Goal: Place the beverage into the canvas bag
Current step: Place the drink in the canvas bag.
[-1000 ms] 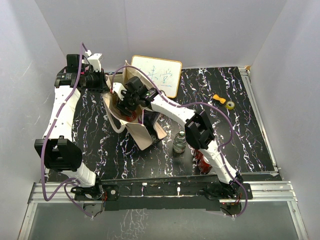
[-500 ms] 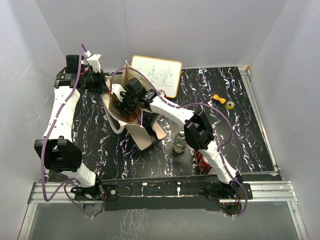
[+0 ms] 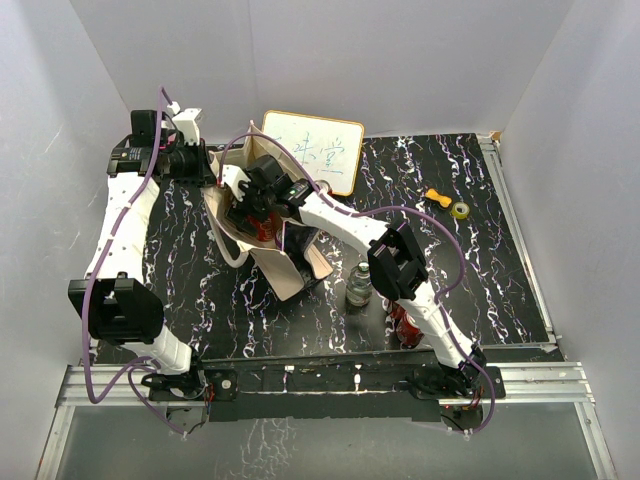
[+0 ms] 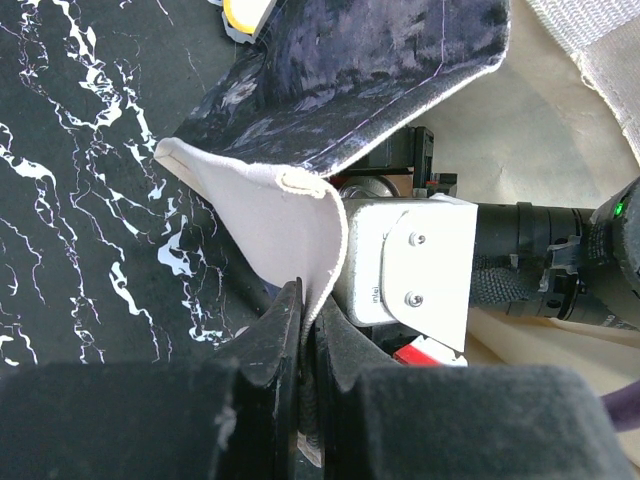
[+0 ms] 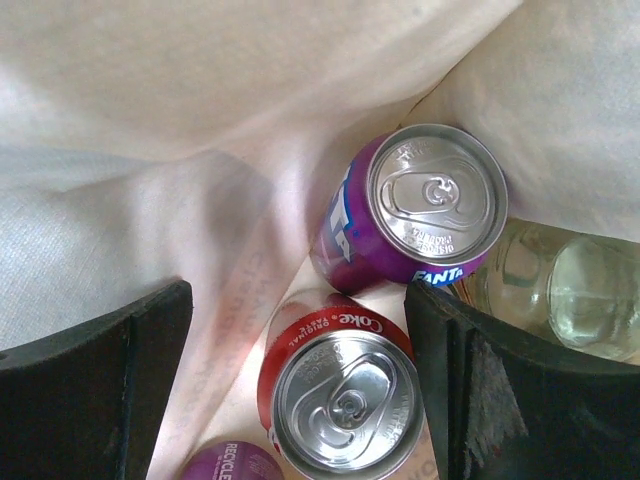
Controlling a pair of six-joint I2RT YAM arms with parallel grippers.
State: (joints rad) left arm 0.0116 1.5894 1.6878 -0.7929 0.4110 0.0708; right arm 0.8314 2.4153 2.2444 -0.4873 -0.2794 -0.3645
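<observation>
The canvas bag point(image 3: 285, 272) stands left of centre with its mouth held open. My left gripper point(image 4: 305, 310) is shut on the bag's beige rim point(image 4: 270, 200) at its far-left side. Reaching down into the bag, my right gripper point(image 5: 298, 300) is open. A red Coke can point(image 5: 345, 400) stands upright between its fingers, with a clear gap to the left finger point(image 5: 110, 380). Beside the Coke on the bag's floor are a purple Fanta can point(image 5: 420, 210), a clear bottle point(image 5: 560, 290) and another purple can point(image 5: 225, 462). In the top view the right gripper point(image 3: 255, 212) hides the bag's inside.
A clear bottle point(image 3: 358, 285) stands on the black marble table right of the bag. A red can point(image 3: 405, 325) sits by the right arm's base. A white framed board point(image 3: 315, 148) leans behind the bag. A small yellow piece point(image 3: 435, 197) and a tape roll point(image 3: 460, 210) lie far right.
The right gripper has shifted slightly left and further into the bag's mouth, and its jaws now stand wide apart around the Coke can. The left arm has not moved.
</observation>
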